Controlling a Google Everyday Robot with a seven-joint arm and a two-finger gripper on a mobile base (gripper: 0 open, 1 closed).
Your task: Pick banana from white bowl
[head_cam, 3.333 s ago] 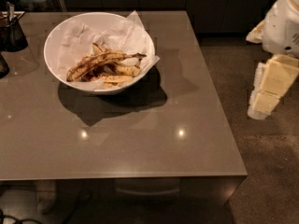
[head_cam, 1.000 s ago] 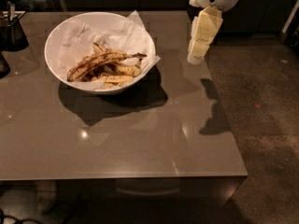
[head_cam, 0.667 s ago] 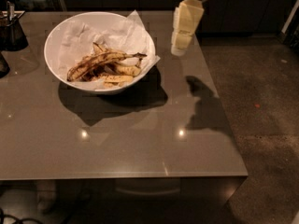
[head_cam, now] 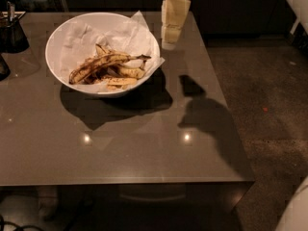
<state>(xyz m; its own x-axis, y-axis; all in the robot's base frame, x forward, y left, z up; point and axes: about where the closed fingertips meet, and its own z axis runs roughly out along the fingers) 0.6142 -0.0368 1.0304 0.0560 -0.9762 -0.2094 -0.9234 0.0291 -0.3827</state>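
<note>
A large white bowl (head_cam: 57,71) lined with crumpled white paper stands on the grey table at the back left. In it lies the banana (head_cam: 103,62), long, dull yellow streaked brown-black, its dark stem tip pointing right, on top of shorter banana pieces. My gripper (head_cam: 169,43) hangs from the top edge of the view, just right of the bowl's right rim and above the table, pointing down. It holds nothing that I can see.
A small dark container (head_cam: 12,32) with a utensil in it stands at the table's far left. Another dark object (head_cam: 3,67) shows at the left edge. The table's right edge (head_cam: 226,100) drops to a speckled floor. A white object (head_cam: 296,211) shows at the bottom right corner.
My gripper has swung in from the right of the table leftward, ending beside the bowl's right rim. Its shadow on the table moved left with it. The bowl and bananas have not moved.
</note>
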